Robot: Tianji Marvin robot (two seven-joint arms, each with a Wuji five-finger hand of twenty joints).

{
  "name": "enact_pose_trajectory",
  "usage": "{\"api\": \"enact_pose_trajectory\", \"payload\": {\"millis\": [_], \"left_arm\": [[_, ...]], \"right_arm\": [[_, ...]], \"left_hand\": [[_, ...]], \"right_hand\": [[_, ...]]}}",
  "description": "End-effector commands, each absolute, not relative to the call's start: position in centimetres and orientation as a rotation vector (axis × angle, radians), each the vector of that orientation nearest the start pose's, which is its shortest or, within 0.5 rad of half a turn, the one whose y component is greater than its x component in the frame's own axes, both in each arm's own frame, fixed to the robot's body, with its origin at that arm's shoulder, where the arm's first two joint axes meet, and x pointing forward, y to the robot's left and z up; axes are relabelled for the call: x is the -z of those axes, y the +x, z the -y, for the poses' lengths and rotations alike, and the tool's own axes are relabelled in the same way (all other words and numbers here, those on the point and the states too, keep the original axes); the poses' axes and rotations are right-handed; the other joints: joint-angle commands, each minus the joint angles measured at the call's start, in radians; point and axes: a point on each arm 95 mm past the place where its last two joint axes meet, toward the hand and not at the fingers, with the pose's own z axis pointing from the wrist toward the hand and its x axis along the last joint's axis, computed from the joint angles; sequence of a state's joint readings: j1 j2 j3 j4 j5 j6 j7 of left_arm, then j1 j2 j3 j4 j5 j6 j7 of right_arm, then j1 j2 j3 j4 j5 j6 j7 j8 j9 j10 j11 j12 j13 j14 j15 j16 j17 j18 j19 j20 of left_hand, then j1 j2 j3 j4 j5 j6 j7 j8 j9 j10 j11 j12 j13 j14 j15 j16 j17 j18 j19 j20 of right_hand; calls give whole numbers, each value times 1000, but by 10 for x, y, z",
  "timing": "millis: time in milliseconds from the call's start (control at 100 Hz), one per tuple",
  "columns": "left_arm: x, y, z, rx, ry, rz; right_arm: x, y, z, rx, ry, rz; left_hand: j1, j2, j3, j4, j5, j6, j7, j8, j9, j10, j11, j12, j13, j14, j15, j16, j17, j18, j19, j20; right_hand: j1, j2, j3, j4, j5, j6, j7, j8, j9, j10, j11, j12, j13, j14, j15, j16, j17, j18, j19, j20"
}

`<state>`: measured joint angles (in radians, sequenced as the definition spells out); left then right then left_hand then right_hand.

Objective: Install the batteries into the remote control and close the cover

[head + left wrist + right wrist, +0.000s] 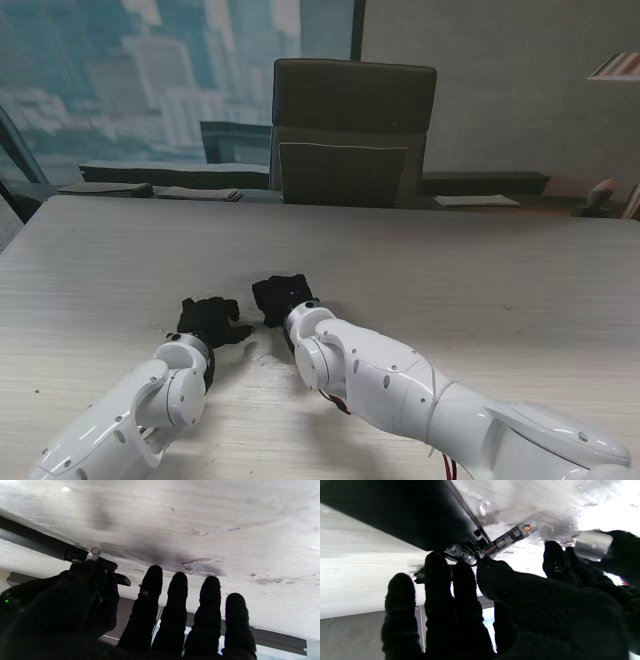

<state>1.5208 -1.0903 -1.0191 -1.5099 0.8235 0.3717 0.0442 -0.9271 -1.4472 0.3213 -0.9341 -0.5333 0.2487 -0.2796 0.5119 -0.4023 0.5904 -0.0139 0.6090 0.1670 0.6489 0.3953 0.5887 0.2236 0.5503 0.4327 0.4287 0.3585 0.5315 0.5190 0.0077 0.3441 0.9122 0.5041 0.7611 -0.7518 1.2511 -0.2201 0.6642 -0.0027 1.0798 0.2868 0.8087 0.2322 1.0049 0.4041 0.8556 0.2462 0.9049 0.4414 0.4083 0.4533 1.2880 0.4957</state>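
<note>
Both hands sit close together near the middle of the worktop [480,270], w/ the remote [402,517] between them. From the stand view it's hidden under the gloves.

Right hand [283,297] is the nearer one to the work: in its wrist view the remote's long black body runs diagonally away from the fingers [437,580], its open end right at the fingertips. A battery [461,552] lies at that end, partly in the compartment by the look of it; a second battery [510,538] lies on the worktop just beyond, at a steep angle to the remote's axis. Fingers are spread, touching the remote's end, not wrapped round anything.

Left hand [212,320] has four fingers straight and apart, thumb side still short of the remote's end [100,563]. That's not a grip on it.

Judgement: next move is a push along the long axis to seat the battery.
</note>
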Motion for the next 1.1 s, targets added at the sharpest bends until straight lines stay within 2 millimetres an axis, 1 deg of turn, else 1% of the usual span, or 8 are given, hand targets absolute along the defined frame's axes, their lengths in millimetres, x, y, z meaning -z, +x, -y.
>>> {"api": "enact_pose_trajectory", "payload": {"millis": [0,170,390,480,590,710,860,1090], "left_arm": [[391,383,15,1197,-1562,-1421],[396,381,19,1198,-1528,-1433],[398,381,23,1231,-1524,-1430],[398,382,24,1242,-1517,-1424],[400,382,27,1258,-1503,-1409],[402,382,32,1261,-1480,-1408],[404,383,38,1269,-1465,-1397],[408,384,48,1267,-1452,-1378]], "right_arm": [[388,452,-232,-1541,1243,-1726],[389,452,-232,-1539,1244,-1726],[389,452,-232,-1538,1243,-1723],[389,453,-232,-1538,1244,-1722],[389,453,-231,-1538,1245,-1721],[389,453,-231,-1538,1245,-1719],[389,453,-231,-1539,1248,-1714],[390,453,-231,-1541,1252,-1708]], "left_hand": [[-35,-20,23,-23,26,-15,23,17,-28,-17,-6,12,-27,-13,-26,-20,-31,-14,-25,-18],[-46,-12,35,-23,30,-17,29,21,-41,-15,-6,14,-49,-17,-41,-25,-43,-12,-44,-21],[-58,21,10,-21,35,-18,29,21,-46,-11,-9,15,-75,-19,-67,-38,-53,-12,-62,-24],[-48,20,5,-15,70,-45,37,22,-40,-2,-9,15,-73,-9,-65,-39,-37,-20,-12,10],[-42,10,13,-14,109,-65,44,22,-29,-2,-6,16,-81,-8,-66,-40,-52,-20,-11,16],[-47,3,25,-15,118,-55,42,20,-37,-3,-9,16,-93,-12,-72,-44,-60,-21,-21,14],[-51,-12,47,-18,119,-9,39,18,-47,-5,-3,17,-103,-16,-77,-48,-66,-20,-32,12],[-47,-37,82,-22,146,0,82,36,-37,-6,13,19,-104,-13,-77,-53,-66,-16,-41,9]], "right_hand": [[43,-12,30,0,10,2,-12,1,19,-21,-10,-12,25,-29,1,-16,4,24,-7,-4],[43,-9,30,0,10,1,-12,1,19,-21,-10,-12,24,-30,1,-16,4,24,-7,-4],[44,-9,29,1,10,2,-12,1,19,-20,-11,-12,24,-30,0,-17,4,24,-7,-4],[44,-9,29,1,11,2,-12,1,19,-21,-11,-12,24,-29,0,-17,4,24,-7,-4],[45,-9,29,1,10,2,-13,1,19,-20,-11,-12,24,-29,0,-17,4,24,-7,-4],[44,-10,29,1,12,2,-12,1,20,-21,-10,-12,26,-30,0,-17,7,27,-8,-5],[44,-10,29,1,11,2,-13,1,19,-20,-11,-12,23,-29,0,-17,7,28,-9,-5],[44,-9,29,1,11,2,-13,1,20,-20,-11,-12,25,-29,1,-17,7,28,-9,-5]]}}
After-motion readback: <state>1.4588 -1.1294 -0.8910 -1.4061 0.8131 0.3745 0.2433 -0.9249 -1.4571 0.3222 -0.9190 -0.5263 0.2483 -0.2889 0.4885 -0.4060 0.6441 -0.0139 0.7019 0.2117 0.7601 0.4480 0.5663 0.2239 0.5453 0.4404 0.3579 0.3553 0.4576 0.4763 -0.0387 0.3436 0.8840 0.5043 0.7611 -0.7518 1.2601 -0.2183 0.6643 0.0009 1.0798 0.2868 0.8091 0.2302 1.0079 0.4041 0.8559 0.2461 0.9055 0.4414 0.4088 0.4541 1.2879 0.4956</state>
